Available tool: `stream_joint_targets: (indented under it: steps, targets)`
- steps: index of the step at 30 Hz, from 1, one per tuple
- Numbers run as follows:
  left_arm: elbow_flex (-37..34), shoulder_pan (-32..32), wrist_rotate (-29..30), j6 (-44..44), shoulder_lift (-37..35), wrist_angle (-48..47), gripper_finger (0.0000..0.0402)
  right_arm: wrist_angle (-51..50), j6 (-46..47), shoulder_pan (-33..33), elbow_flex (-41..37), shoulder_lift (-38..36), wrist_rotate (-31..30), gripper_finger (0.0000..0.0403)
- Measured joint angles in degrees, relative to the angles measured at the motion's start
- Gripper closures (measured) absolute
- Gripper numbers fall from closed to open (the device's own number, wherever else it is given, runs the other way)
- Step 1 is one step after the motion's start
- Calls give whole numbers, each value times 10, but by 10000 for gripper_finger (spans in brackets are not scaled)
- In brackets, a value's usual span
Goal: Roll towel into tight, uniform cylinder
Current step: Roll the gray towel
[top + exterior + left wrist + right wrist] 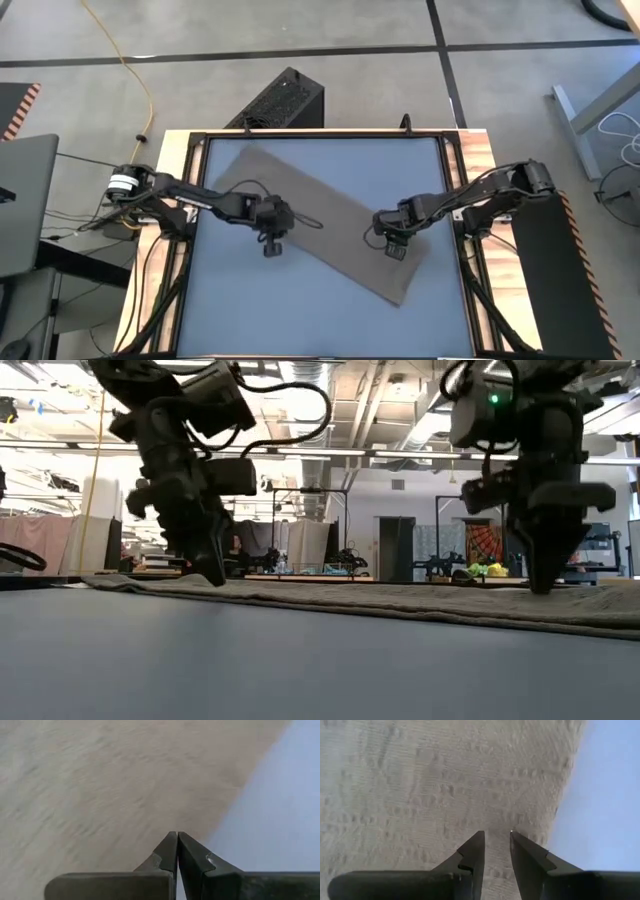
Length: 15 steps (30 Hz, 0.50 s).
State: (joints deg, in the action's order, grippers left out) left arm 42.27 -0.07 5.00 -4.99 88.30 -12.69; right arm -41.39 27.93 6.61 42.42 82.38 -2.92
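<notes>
While spread flat and slantwise across the blue table [230, 300], one towel [330, 215], taupe, unrolled, running from the far left toward the near right. Two grippers down on it, one per arm. Left gripper [271, 243] at the towel's near long edge, fingers [170, 852] pressed together, nothing visibly pinched. Right gripper [396, 246] over the towel's near-right part, fingers [475, 850] a narrow slit apart, tips on the cloth, nothing gripped.
</notes>
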Motion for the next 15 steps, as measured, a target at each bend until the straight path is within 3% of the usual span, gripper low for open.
stream_joint_targets:
  steps: [8, 15]
  targets:
    - [-37, 1, 58, -40, 0, -5, 400, 109, 112, 48, -66, -1, 7, 285]
    - [-84, 24, 60, -52, -5, 10, 400, 146, 188, 114, -57, 0, 49, 285]
